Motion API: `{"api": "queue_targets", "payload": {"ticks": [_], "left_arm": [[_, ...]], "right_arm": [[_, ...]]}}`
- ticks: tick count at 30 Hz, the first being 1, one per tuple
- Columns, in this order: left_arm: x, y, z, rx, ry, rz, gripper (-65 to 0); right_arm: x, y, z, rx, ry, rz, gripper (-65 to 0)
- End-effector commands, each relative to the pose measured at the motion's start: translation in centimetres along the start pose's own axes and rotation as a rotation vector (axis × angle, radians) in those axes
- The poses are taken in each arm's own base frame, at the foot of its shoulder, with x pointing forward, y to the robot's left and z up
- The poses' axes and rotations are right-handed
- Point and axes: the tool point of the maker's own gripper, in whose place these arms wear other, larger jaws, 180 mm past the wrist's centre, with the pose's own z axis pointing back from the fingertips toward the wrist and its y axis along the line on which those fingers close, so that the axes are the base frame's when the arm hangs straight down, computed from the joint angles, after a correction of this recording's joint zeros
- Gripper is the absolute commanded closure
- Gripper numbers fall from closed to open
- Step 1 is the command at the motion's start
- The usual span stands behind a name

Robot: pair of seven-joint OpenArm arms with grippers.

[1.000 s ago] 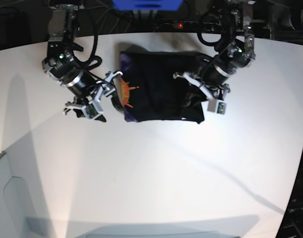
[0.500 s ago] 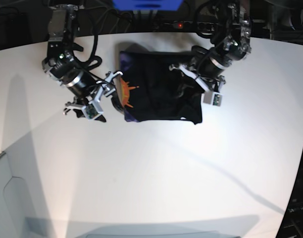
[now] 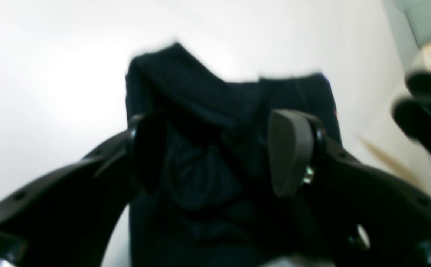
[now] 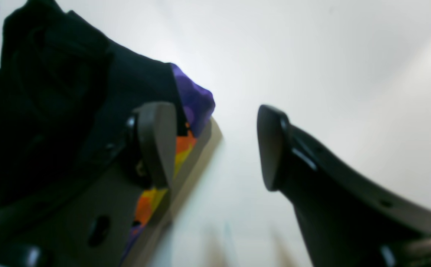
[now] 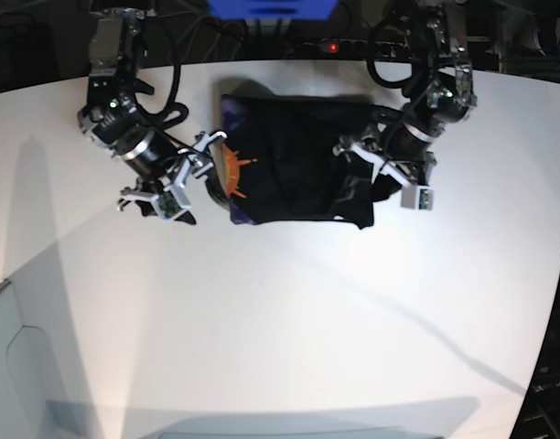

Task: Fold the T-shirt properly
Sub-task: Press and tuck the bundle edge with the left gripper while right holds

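Note:
The black T-shirt [image 5: 294, 160] lies folded into a rough rectangle at the back middle of the white table [image 5: 280, 320], its orange sunburst print [image 5: 232, 169] showing at the left edge. My left gripper [image 5: 382, 174] hovers over the shirt's right edge, open. In the left wrist view the left gripper [image 3: 219, 148] has bunched black cloth [image 3: 200, 96] below and beyond its fingers, nothing pinched. My right gripper [image 5: 190, 174] stands open just left of the shirt. In the right wrist view the right gripper [image 4: 213, 144] holds only bare table, with the shirt's purple and orange corner [image 4: 193, 100] beside the left finger.
Behind the table's far edge stand a blue box [image 5: 271, 7] and a power strip with a red light [image 5: 330, 46], with cables around both arm bases. A pale grey panel [image 5: 5, 366] sits at the lower left corner.
My left gripper has opened and let go of the shirt's right edge, then shifted slightly right and toward the front. The right arm has not moved.

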Motion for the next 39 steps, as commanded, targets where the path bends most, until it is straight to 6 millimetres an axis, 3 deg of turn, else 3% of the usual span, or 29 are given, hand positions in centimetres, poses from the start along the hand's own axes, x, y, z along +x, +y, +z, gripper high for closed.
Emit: {"api": "queue_targets", "payload": {"ticks": [1, 3, 7, 18, 23, 27, 30, 36, 39], "left_arm": [[0.4, -0.3, -0.2, -0.016, -0.016, 0.008, -41.8], [0.2, -0.4, -0.7, -0.023, -0.006, 0.014, -41.7], [-0.9, -2.6, -1.3, -0.085, 0.029, -0.008, -40.7], [-1.2, -3.1, -1.6, -0.098, 0.034, -0.006, -20.5], [-0.6, -3.4, -1.3, -0.103, 0.019, -0.014, 0.0], [0.3, -4.1, -0.2, -0.112, -0.011, -0.033, -0.3], [-0.2, -4.3, 0.6, -0.111, -0.007, -0.032, 0.0], [-3.0, -4.0, 1.6, -0.096, 0.053, 0.003, 0.0], [-3.7, -2.4, 2.4, -0.048, 0.066, 0.023, 0.0]], "right_arm": [[1.5, 0.0, 0.2, 0.005, -0.058, 0.007, -35.2], [1.5, 0.0, 0.2, 0.005, -0.058, 0.007, -35.2], [1.4, -0.1, 0.2, 0.000, -0.055, 0.006, -35.2], [1.4, -0.3, 0.3, -0.001, -0.053, 0.012, -35.2], [1.4, -0.3, 0.3, -0.001, -0.053, 0.012, -35.2], [1.4, -0.3, 0.3, -0.001, -0.053, 0.012, -35.2], [1.4, -0.3, 0.3, -0.001, -0.053, 0.012, -35.2], [1.5, -0.3, 0.2, 0.000, -0.054, 0.013, -35.2], [1.5, -0.3, 0.3, -0.001, -0.054, 0.013, -35.2]]}}
